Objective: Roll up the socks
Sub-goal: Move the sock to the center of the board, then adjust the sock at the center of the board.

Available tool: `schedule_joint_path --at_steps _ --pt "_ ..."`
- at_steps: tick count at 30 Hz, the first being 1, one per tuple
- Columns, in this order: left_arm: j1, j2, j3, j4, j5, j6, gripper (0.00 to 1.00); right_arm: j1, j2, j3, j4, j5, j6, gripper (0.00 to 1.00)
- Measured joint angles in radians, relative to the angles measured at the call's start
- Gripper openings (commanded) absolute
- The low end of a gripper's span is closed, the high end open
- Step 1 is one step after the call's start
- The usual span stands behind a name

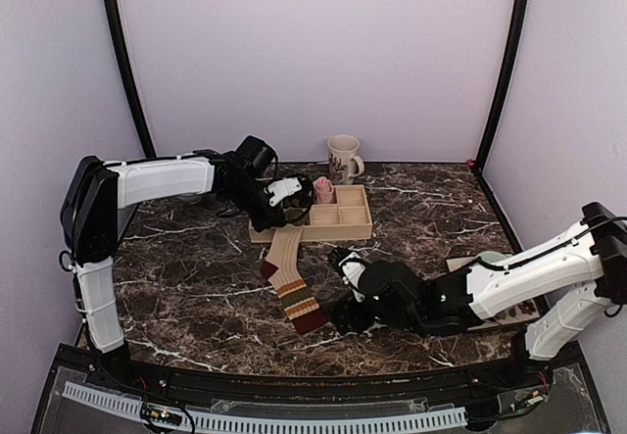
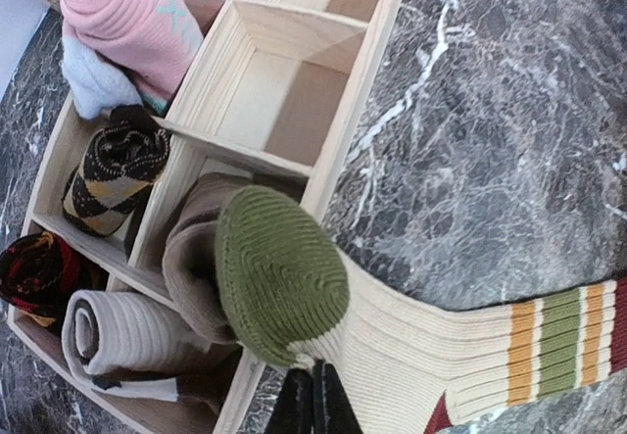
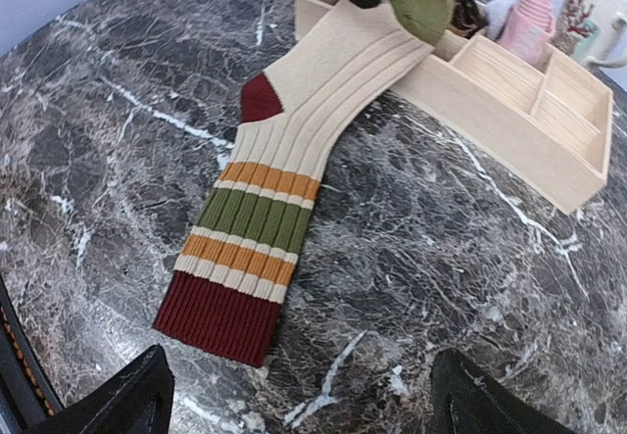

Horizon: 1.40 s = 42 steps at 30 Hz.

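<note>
The top external view shows a tan ribbed sock (image 1: 284, 256), soft fabric with a green toe, a dark-red heel and an orange, green and dark-red striped cuff. It is laid out flat on the dark marbled table (image 1: 176, 258), with its toe end raised over the near rim of a pale wooden compartment tray (image 1: 343, 230) and its cuff pointing toward the robot. The left gripper (image 2: 313, 403) is seen clamped together on the fabric just behind the toe. The right gripper (image 3: 299, 390) hangs just short of the cuff, its fingers (image 3: 113, 405) set wide apart with nothing between them. A pink fabric sock (image 2: 127, 23) with a pale green patch is already seen as a rolled bundle in a back-row compartment of the tray. The step in hand is therefore judged to be the laying out of the tan ribbed sock before rolling. The next move is judged to call for the cuff to be taken by the right gripper and turned over onto itself toward the toe, the toe being pinned so that the fabric is held taut. No brand, label or lettering can be read; only a red branching pattern is made out on the cream ceramic mug (image 1: 343, 158) behind the tray.
</note>
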Motion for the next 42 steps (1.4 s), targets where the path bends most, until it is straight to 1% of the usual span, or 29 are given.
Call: schedule_joint_path --at_steps 2,4,6,8,9,10,14,17,21,25,27,32,37,42 --pt "0.003 0.015 -0.002 0.017 -0.026 0.021 0.09 -0.003 0.029 0.031 -0.002 -0.039 -0.065 0.93" --pt "0.0 0.029 -0.002 0.045 -0.061 0.04 0.17 -0.012 0.057 0.061 -0.006 -0.08 -0.127 0.94" --pt "0.0 0.031 -0.002 0.056 -0.078 0.05 0.32 -0.027 0.082 0.087 -0.018 -0.121 -0.181 0.93" --pt "0.0 0.031 0.0 0.069 -0.1 0.063 0.55 -0.049 0.106 0.109 -0.036 -0.177 -0.233 0.92" --pt "0.0 0.031 0.001 0.074 -0.108 0.072 0.61 -0.063 0.119 0.117 -0.044 -0.203 -0.255 0.92" --pt "0.0 0.031 0.002 0.077 -0.117 0.069 0.64 -0.076 0.13 0.122 -0.05 -0.225 -0.272 0.91" --pt "0.001 0.022 -0.002 0.07 -0.137 0.062 0.67 -0.156 0.179 0.131 -0.086 -0.315 -0.341 0.9" --pt "0.012 -0.035 -0.049 0.05 -0.12 0.042 0.68 -0.197 0.205 0.135 -0.114 -0.356 -0.391 0.9" --pt "0.059 -0.164 -0.146 0.0 -0.049 0.002 0.71 -0.208 0.262 0.177 -0.142 -0.404 -0.47 0.89" --pt "0.124 -0.269 -0.232 -0.019 -0.02 -0.012 0.71 -0.208 0.326 0.225 -0.151 -0.452 -0.533 0.82" --pt "0.131 -0.298 -0.276 -0.024 -0.012 -0.015 0.71 -0.208 0.356 0.253 -0.158 -0.482 -0.548 0.8" --pt "0.121 -0.311 -0.34 -0.041 0.027 -0.031 0.71 -0.208 0.419 0.321 -0.155 -0.556 -0.558 0.78" --pt "0.118 -0.311 -0.343 -0.042 0.047 -0.049 0.71 -0.195 0.465 0.364 -0.143 -0.604 -0.536 0.77" --pt "0.118 -0.301 -0.343 -0.038 0.067 -0.058 0.71 -0.173 0.495 0.391 -0.101 -0.599 -0.513 0.8"
